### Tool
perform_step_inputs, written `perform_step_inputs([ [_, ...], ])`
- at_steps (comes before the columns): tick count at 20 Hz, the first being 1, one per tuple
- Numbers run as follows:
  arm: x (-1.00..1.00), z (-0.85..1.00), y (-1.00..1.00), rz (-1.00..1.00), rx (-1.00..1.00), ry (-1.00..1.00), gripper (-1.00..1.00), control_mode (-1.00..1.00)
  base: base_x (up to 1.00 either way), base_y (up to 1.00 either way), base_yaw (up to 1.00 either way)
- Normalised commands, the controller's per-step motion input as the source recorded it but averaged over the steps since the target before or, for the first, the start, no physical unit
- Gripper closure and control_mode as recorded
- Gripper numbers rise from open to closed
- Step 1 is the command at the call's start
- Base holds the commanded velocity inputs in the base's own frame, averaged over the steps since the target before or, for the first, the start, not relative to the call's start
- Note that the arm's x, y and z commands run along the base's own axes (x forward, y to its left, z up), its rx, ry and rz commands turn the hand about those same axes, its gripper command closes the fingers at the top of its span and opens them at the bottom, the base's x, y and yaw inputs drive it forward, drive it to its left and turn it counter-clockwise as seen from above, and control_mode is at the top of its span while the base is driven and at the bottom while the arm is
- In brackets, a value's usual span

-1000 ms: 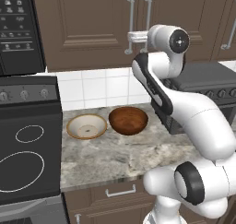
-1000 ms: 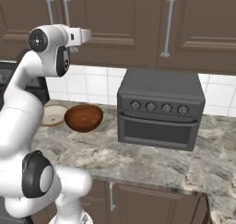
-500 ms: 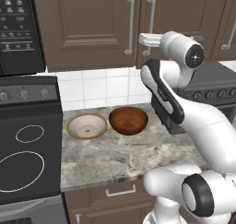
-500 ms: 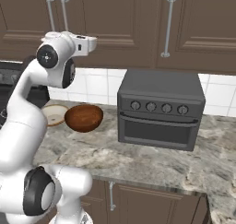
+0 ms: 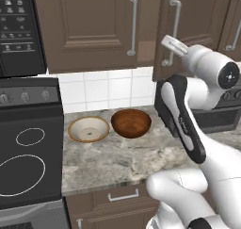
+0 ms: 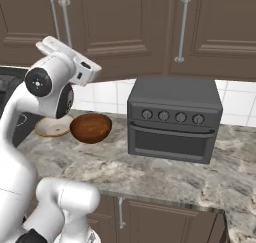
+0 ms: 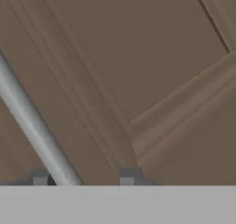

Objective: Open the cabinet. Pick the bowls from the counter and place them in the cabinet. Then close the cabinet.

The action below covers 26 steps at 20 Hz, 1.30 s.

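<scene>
The cabinet's right door [image 5: 200, 16] stands slightly ajar, swung out from the left door [image 5: 89, 25]. My gripper [image 5: 168, 40] is open around that door's long silver bar handle [image 5: 174, 20]. In the hand view the handle [image 7: 32, 121] runs diagonally down between my gripper's [image 7: 83, 179] tips, close against the panelled door. Below on the counter [image 5: 122, 157] sit the two bowls side by side: the reddish-brown wooden one [image 5: 131, 123] [image 6: 91, 127] and, left of it, the shallow tan and cream one [image 5: 88, 129] [image 6: 52, 127].
A black toaster oven [image 6: 174, 119] stands on the counter right of the bowls, under the cabinet. The black stovetop [image 5: 23, 162] lies to the left, with a dark appliance panel [image 5: 19, 30] above it. A drawer handle [image 5: 123, 195] shows under the counter edge.
The jaws are still wide apart around the right door's handle. Hand and handle have moved together away from the left door, and the right door has swung ajar.
</scene>
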Motion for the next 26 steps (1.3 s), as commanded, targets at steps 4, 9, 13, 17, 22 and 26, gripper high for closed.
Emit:
perform_step_inputs([
  [4,-0.92,0.16,-1.00,0.00,0.50,0.28,1.00,-1.00,0.00,0.00,0.00],
  [9,-0.84,0.01,-1.00,0.00,0.49,0.23,1.00,-1.00,0.00,0.00,0.00],
  [13,-0.62,-0.09,-1.00,0.01,0.39,0.06,1.00,-1.00,0.00,0.00,0.00],
  [17,-0.24,-0.49,-1.00,0.06,0.22,-0.10,1.00,-1.00,0.00,0.00,0.00],
  [22,-0.33,-0.82,-0.27,0.15,-0.02,-0.54,1.00,-1.00,0.00,0.00,0.00],
  [26,-1.00,-0.73,0.79,0.05,-0.02,-0.60,-1.00,-1.00,0.00,0.00,0.00],
])
